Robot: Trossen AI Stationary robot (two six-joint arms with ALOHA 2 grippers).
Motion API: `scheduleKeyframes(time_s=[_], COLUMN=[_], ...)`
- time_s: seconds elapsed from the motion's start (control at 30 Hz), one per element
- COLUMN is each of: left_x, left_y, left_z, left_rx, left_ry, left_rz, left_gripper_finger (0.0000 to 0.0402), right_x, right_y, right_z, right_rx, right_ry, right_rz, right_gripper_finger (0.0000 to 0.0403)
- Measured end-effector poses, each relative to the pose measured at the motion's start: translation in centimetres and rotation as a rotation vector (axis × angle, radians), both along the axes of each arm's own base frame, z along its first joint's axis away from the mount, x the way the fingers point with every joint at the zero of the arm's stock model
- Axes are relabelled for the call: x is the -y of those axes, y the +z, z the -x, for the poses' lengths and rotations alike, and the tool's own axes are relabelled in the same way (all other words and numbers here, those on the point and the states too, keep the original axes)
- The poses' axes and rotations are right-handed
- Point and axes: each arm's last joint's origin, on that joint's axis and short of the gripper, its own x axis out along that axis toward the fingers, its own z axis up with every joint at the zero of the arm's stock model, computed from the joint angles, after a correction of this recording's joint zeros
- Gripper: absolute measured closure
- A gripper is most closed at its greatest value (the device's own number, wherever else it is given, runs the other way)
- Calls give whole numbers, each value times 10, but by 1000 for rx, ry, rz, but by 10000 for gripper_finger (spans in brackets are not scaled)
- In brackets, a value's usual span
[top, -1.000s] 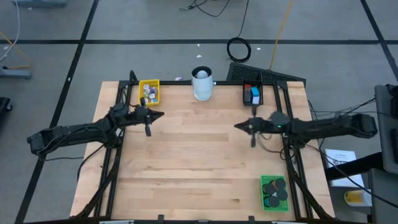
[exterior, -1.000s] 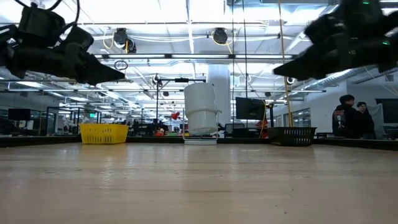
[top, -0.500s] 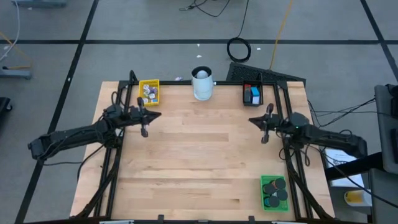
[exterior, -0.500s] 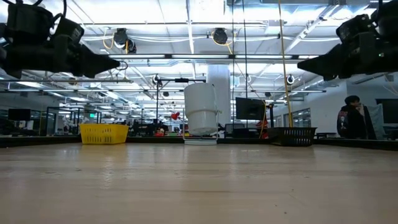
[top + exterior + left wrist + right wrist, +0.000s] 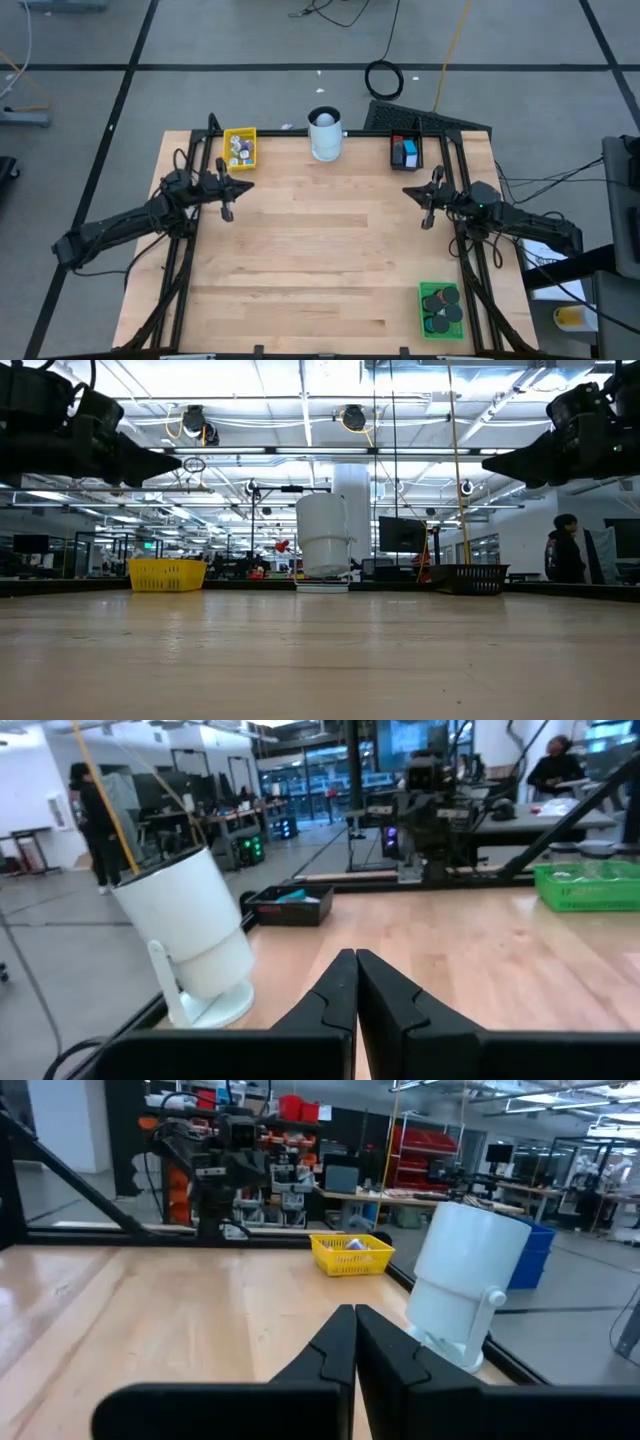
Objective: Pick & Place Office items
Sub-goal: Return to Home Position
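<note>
The office items lie in three trays. Pale small pieces [image 5: 240, 150] sit in the yellow tray [image 5: 240, 132] at the far left. A blue piece [image 5: 408, 156] lies in the black tray [image 5: 393, 150] at the far right. Black discs [image 5: 441, 312] fill the green tray [image 5: 422, 310] at the near right. My left gripper [image 5: 246, 184] hovers shut and level over the table's left edge, just near of the yellow tray; its fingertips meet [image 5: 352, 958]. My right gripper [image 5: 406, 192] hovers shut and level over the right edge, fingertips together [image 5: 352, 1312]. Neither holds anything.
A tall white cylinder [image 5: 325, 135] stands at the middle of the far edge, between the yellow and black trays. A black frame [image 5: 180, 250] runs along both sides of the table. The wooden tabletop [image 5: 320, 250] lies between the arms. A person [image 5: 565, 550] stands in the room beyond.
My right gripper has drawn back toward the table's right edge and sunk a little, staying shut. My left gripper has drawn back slightly toward the left edge, also shut. No item has moved.
</note>
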Motion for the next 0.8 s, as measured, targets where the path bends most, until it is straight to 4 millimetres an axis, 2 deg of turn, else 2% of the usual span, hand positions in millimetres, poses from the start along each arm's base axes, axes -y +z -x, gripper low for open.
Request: scheduleKeyframes(time_s=[0.23, 0.43, 0.63, 0.8], left_x=[0, 4, 4, 4], left_y=[2, 1, 3, 1], left_z=[13, 23, 23, 23], left_rx=[30, 44, 63, 43], left_ry=[46, 16, 1, 3], left_rz=[9, 36, 39, 22], left_gripper_finger=[383, 398, 383, 396], right_x=[3, 3, 3, 3], right_y=[0, 0, 0, 1], right_z=[1, 1, 1, 1], right_rx=[1, 18, 14, 36], right_ry=[-101, -96, -96, -97], right_rz=[7, -48, -39, -78], right_gripper_finger=[403, 403, 403, 403])
